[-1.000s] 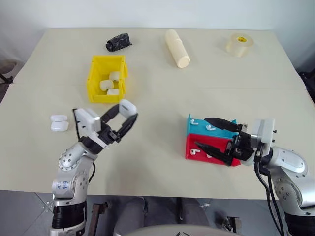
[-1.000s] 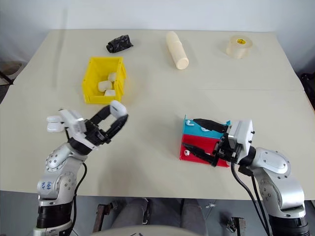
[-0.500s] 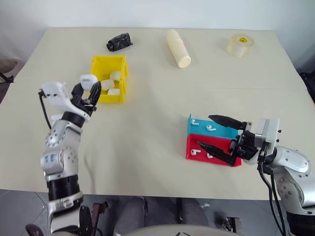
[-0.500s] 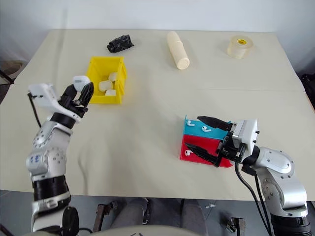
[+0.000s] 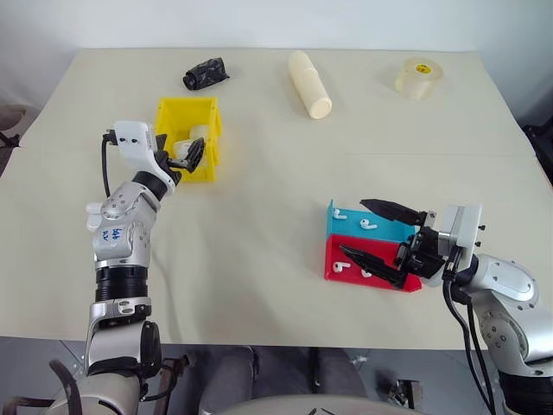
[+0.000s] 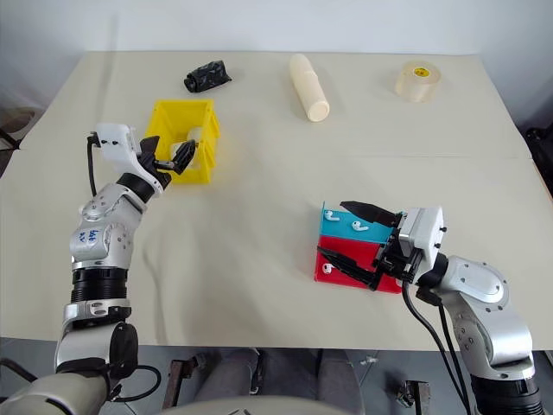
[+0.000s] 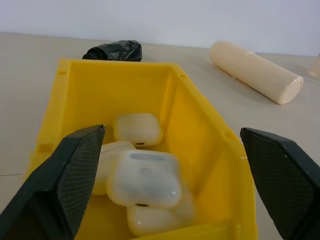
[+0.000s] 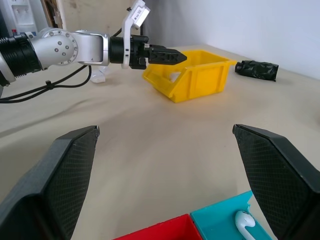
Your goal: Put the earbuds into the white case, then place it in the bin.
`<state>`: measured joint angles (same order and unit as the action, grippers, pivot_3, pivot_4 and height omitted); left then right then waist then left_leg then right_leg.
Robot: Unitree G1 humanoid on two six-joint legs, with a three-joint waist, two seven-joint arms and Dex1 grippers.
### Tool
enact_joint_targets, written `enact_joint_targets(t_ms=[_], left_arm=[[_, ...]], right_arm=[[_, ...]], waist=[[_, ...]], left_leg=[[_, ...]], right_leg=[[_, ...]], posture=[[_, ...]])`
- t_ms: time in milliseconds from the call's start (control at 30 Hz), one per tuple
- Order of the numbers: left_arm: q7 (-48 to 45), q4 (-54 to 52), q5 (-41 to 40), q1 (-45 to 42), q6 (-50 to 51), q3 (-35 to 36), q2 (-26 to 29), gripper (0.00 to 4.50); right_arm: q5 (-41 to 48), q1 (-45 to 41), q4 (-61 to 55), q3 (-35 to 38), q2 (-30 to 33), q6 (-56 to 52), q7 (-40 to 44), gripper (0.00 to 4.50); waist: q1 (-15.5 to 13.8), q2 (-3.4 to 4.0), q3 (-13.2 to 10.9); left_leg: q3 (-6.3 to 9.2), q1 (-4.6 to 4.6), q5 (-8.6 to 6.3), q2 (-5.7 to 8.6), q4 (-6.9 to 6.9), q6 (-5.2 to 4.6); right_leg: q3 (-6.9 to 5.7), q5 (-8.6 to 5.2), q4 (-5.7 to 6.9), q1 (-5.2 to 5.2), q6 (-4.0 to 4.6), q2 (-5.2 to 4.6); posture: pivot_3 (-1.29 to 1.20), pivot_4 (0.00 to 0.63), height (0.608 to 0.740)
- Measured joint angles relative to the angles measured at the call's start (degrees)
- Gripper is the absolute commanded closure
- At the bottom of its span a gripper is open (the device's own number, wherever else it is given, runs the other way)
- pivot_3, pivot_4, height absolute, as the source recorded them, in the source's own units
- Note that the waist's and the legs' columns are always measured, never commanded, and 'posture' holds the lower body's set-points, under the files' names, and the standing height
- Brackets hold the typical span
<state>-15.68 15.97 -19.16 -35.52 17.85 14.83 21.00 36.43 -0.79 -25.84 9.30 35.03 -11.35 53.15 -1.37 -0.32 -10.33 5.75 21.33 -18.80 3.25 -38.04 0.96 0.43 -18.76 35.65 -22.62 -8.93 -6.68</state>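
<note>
Beige table, no legible writing

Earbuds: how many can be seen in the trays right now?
4 earbuds: two in the blue tray, two in the red tray. The right gripper in front of both trays may hide more.

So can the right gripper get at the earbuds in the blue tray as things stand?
Probably yes: the right gripper hangs open just above the blue tray, and its earbuds lie uncovered with nothing between them and the fingers.
</note>
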Motion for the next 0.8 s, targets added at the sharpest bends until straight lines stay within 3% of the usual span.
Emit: enact_joint_targets(t_ms=[167, 400, 533, 800], left_arm=[[-6.04, -7.41, -3.45, 7.11, 2.23, 0.27, 1.82, 0.02], [-27.38, -21.57, -8.30, 23.08, 1.89, -0.16, 14.89, 0.02], [-38.98, -23.72, -7.33, 32.60, -6.02, 0.12, 21.10, 0.02], [-42.44, -24.21, -6.19, 34.01, -14.15, 0.80, 21.24, 0.02]], right_arm=[[-0.02, -0.10, 0.15, 0.01, 0.10, 0.02, 0.30, 0.00], [0.71, -0.80, 2.46, 0.89, 4.37, -0.24, 5.19, 0.00], [1.36, -1.20, 6.32, 2.94, 7.78, 0.36, 11.11, 0.00], [0.93, 0.12, 12.85, 4.98, 10.93, 1.29, 18.34, 0.00]], waist=[[0.32, 0.00, 0.00], [0.67, 0.03, 0.01], [0.60, 0.06, -0.02], [0.02, 0.07, -0.02]], left_leg=[[-0.01, 0.00, 0.00, -0.14, 0.04, 0.00], [-0.03, -0.04, -0.01, -0.32, 0.06, 0.00], [-0.03, -0.04, -0.02, -0.38, 0.10, -0.01], [0.00, -0.03, -0.09, -0.36, 0.12, -0.08]], right_leg=[[0.02, 0.00, 0.10, -0.02, 0.00, 0.01], [0.05, -0.02, -0.06, 0.05, 0.05, -0.06], [0.03, -0.04, -0.16, 0.07, 0.09, -0.06], [-0.02, -0.04, -0.23, 0.12, 0.10, -0.10]], posture=[[0.00, 0.150, 0.740], [0.00, 0.150, 0.740], [0.00, 0.150, 0.740], [0.00, 0.150, 0.740]])
